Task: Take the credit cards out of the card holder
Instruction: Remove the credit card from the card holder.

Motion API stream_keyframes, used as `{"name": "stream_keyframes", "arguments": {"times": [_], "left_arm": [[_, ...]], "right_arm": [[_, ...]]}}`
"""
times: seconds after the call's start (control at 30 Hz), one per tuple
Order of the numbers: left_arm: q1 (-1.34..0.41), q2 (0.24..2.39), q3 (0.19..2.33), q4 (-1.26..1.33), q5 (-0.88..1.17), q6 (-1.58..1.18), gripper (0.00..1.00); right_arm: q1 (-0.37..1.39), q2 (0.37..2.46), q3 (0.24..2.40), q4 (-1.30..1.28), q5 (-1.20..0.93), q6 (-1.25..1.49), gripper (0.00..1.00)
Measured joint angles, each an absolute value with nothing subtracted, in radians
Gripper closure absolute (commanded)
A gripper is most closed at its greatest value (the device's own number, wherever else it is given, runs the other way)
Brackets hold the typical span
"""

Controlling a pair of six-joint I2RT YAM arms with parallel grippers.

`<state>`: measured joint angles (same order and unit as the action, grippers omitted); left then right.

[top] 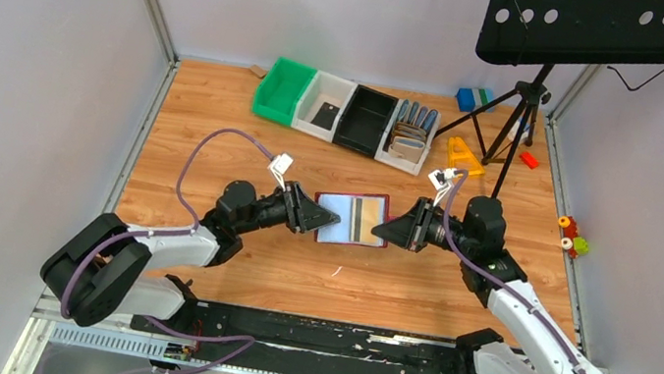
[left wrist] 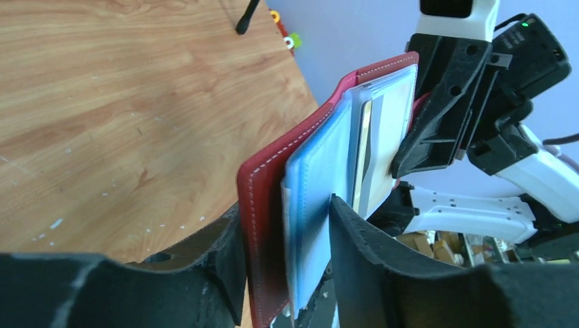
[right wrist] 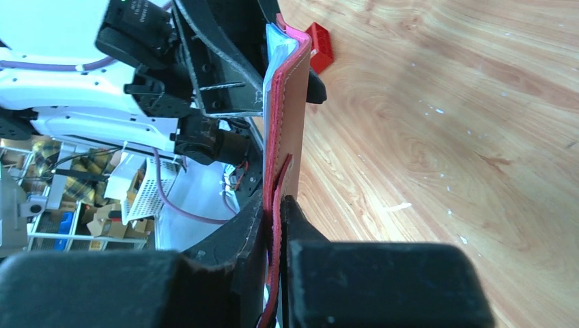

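Note:
The card holder [top: 351, 220] is a maroon leather wallet, held open in the air between my two arms with its pale blue clear sleeves facing up. Inside one sleeve shows a gold-tan credit card [top: 359, 219] with a dark stripe; its edge also shows in the left wrist view [left wrist: 363, 160]. My left gripper [top: 323, 218] is still closing its fingers towards the red cover [left wrist: 266, 198] on one side and the blue sleeves on the other [left wrist: 283, 205]. On the opposite edge my right gripper [top: 385, 227] is shut on the holder's cover [right wrist: 293, 102], pinching the thin red leather [right wrist: 278, 201].
Along the back stand a green bin [top: 283, 90], a white bin [top: 325, 107] holding a black card, a black bin [top: 365, 120] and a white bin [top: 409, 134] with upright wallets. A music stand's tripod [top: 519, 106] and a yellow piece [top: 462, 154] are at the back right.

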<state>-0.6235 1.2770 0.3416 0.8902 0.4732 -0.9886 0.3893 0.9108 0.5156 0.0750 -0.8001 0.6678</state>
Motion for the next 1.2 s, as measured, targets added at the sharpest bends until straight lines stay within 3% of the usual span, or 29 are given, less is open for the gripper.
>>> {"name": "stream_keyframes", "arguments": {"times": [0.1, 0.2, 0.3, 0.4, 0.6, 0.83, 1.0, 1.13, 1.2], "left_arm": [[-0.612, 1.266, 0.321, 0.941, 0.500, -1.026, 0.83], [-0.612, 1.218, 0.310, 0.948, 0.517, -1.048, 0.99], [-0.612, 1.131, 0.310, 0.912, 0.518, -1.039, 1.00], [-0.612, 1.060, 0.310, 0.860, 0.519, -1.019, 1.00], [-0.612, 1.017, 0.312, 0.825, 0.547, -1.012, 1.00], [-0.612, 1.018, 0.312, 0.824, 0.569, -1.025, 1.00], [-0.612, 1.047, 0.311, 0.874, 0.578, -1.055, 1.00], [-0.612, 1.082, 0.311, 0.924, 0.587, -1.085, 1.00], [-0.612, 1.091, 0.311, 0.936, 0.589, -1.093, 0.90]], "right_arm": [[0.389, 0.904, 0.511, 0.105, -0.822, 0.686, 0.93], [0.389, 0.902, 0.503, 0.123, -0.831, 0.699, 0.73], [0.389, 0.902, 0.503, 0.147, -0.840, 0.713, 0.55], [0.389, 0.906, 0.503, 0.164, -0.841, 0.719, 0.44], [0.389, 0.953, 0.503, 0.230, -0.871, 0.736, 0.36], [0.389, 0.959, 0.503, 0.284, -0.905, 0.754, 0.61], [0.389, 0.970, 0.503, 0.290, -0.919, 0.759, 0.64], [0.389, 0.996, 0.503, 0.289, -0.922, 0.761, 0.89], [0.389, 1.001, 0.503, 0.289, -0.925, 0.762, 0.98]]}}
